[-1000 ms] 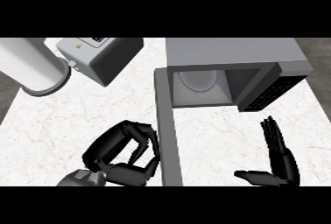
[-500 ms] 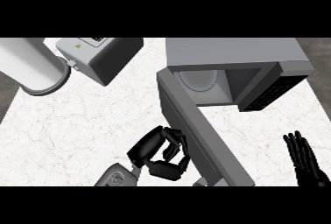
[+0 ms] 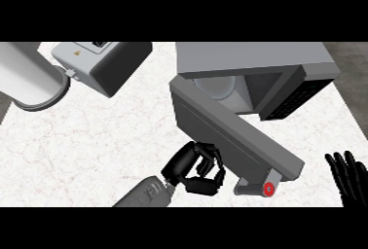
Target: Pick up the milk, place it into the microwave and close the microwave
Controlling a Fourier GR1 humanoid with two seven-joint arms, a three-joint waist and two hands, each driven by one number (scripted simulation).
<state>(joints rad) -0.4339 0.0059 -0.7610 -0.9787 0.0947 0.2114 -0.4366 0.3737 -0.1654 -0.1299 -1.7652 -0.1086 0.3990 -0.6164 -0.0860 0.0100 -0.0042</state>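
The grey microwave (image 3: 251, 58) stands at the counter's back right. Its door (image 3: 237, 133) hangs half-swung, slanting from the cavity's left edge down to a red-dotted corner (image 3: 267, 189). Inside the cavity a pale rounded shape (image 3: 215, 88) shows; I cannot tell whether it is the milk. My left hand (image 3: 194, 168) is on the door's outer face near its free end, fingers curled and holding nothing. At the view's lower right edge my right hand (image 3: 348, 177) rests open with its fingers up, apart from the door.
A grey boxy appliance (image 3: 101, 61) and a white cylinder (image 3: 28, 82) stand at the back left. The white marble counter (image 3: 86, 141) stretches left of my left hand. The counter's right edge runs close past the microwave.
The door has swung further toward the cavity. My left hand has moved right and forward along with it. My right hand has sunk toward the lower right edge.
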